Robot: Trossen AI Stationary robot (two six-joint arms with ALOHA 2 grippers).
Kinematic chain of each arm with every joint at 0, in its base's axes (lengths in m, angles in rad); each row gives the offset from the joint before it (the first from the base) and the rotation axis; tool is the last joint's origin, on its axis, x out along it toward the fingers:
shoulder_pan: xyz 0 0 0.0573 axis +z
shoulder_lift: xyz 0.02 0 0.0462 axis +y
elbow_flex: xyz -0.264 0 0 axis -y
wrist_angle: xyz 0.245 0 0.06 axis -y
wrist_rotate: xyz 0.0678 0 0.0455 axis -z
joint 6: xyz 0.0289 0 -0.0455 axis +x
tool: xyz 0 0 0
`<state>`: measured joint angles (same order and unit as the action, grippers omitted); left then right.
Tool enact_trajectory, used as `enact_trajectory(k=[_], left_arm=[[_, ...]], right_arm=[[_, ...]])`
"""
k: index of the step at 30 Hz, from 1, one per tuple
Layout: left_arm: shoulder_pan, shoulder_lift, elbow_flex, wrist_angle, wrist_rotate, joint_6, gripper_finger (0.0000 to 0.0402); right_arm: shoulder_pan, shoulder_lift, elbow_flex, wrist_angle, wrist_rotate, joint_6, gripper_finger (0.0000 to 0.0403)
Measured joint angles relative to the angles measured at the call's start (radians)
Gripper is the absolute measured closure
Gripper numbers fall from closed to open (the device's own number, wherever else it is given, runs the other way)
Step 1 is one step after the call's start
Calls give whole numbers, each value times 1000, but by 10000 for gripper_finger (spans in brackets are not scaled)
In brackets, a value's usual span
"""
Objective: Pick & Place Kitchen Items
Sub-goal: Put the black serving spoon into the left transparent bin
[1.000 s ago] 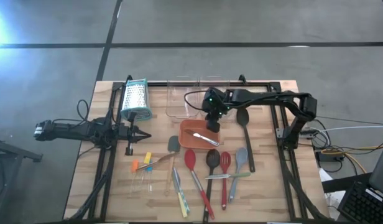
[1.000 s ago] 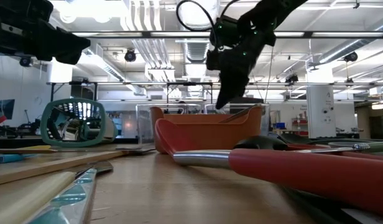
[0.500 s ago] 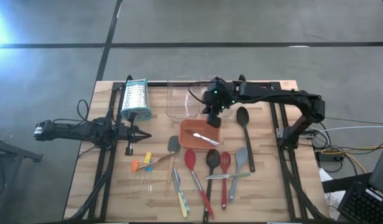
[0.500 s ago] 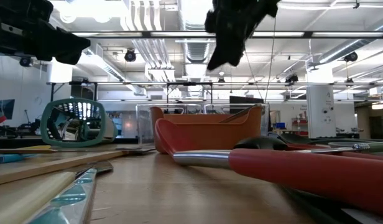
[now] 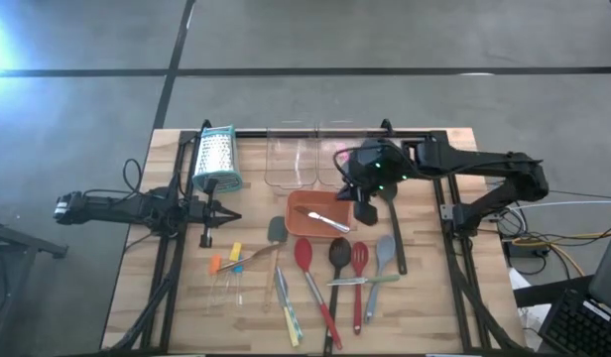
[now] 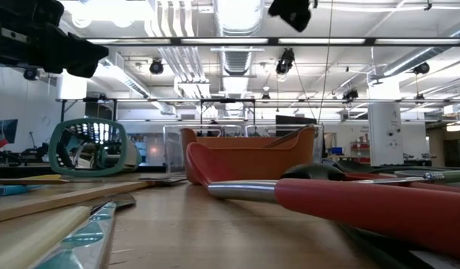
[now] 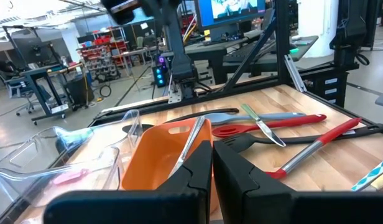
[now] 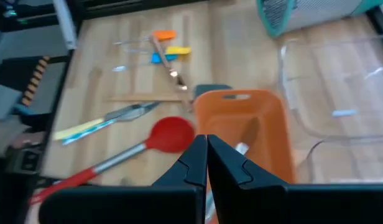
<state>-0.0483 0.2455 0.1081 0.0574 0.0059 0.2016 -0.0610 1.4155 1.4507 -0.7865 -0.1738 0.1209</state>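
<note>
Dark left gripper (image 5: 229, 216) rests at the table's left side, fingers pressed together, empty. Centre, a rectangular orange plastic tray (image 5: 299, 224) holds a silver utensil (image 5: 327, 218); red, black and grey long-handled spoons and spatulas (image 5: 347, 270) lie just below. Right gripper (image 5: 366, 210), pressed together and empty, hovers above the tray's right edge.

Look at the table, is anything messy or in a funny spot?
Mostly no. The spoons and spatulas lie in a loose row on the table, some crossing each other. One silvery utensil already lies slanted in the orange tray. The box grater lies on its side. Nothing looks spilled or broken.
</note>
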Motion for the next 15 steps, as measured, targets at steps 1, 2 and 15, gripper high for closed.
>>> enact_trajectory(k=[1, 2, 15], left_arm=[[0, 0, 0, 0, 0, 0, 383], [0, 0, 0, 0, 0, 0, 383], [0, 0, 0, 0, 0, 0, 383]], right_arm=[[18, -10, 0, -14, 25, 25, 394], [39, -19, 0, -27, 64, 49, 394], [226, -128, -9, -366, 462, 250, 394]])
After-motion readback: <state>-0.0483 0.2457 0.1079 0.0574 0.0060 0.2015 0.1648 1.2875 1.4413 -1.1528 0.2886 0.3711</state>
